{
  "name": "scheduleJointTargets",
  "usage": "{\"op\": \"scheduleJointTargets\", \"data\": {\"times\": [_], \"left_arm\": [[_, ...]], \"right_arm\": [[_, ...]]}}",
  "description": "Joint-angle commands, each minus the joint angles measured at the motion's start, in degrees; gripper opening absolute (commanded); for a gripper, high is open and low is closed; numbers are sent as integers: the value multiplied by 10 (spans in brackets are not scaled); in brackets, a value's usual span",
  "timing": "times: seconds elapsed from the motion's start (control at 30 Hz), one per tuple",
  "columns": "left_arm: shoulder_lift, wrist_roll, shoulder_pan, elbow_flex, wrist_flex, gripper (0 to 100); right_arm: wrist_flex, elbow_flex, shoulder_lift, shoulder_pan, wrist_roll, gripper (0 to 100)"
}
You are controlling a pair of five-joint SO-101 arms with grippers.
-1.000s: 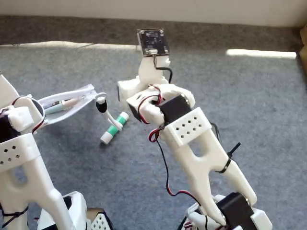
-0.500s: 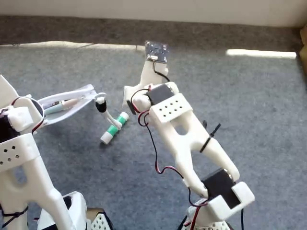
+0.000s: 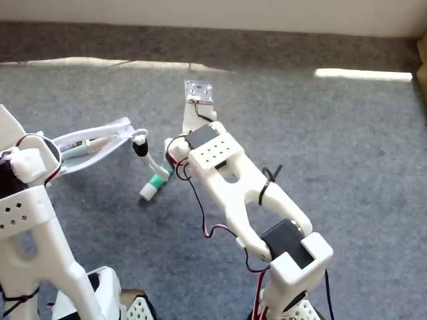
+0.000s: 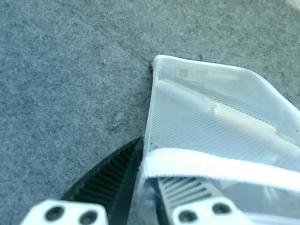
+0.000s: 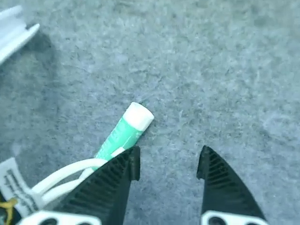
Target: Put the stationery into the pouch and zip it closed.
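The green and white glue stick (image 5: 123, 133) lies flat on the grey carpet (image 5: 225, 70). It is just beside one finger of the right gripper (image 5: 168, 152) and a little ahead of it, not yet between the two fingers. That gripper is partly open and points down at the floor. I think it is getting ready to come down around the stick and pinch it.

A white cord (image 5: 65, 178) lies across the near end of the stick, close to that same finger. It could get caught in the pinch, so the far end with the white cap looks like the safer place to grab.

The pouch (image 4: 220, 122) is farther off, past the stick from the right gripper. The left gripper (image 4: 146, 161) is pinched tight on the pouch's edge strip. I think it holds that edge up so the mouth is open and the stick can slide in. Something long like a pen (image 4: 206, 101) is already inside.
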Motion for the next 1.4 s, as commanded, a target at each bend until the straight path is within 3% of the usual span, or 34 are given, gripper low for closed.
{"op": "scheduleJointTargets", "data": {"times": [0.0,0.27,0.6,0.9,1.37], "left_arm": [[-1,5,-9,-13,-14,6],[-1,5,-9,-12,-14,6],[-1,4,-7,-12,-13,6],[-1,4,-7,-11,-13,6],[-1,4,-7,-11,-13,6]], "right_arm": [[-32,-43,-10,-21,-40,195],[-92,-36,-8,-54,-42,195],[-95,-44,106,-53,-39,195],[-92,-44,109,-43,-36,193],[-91,-44,111,-1,36,192]]}}
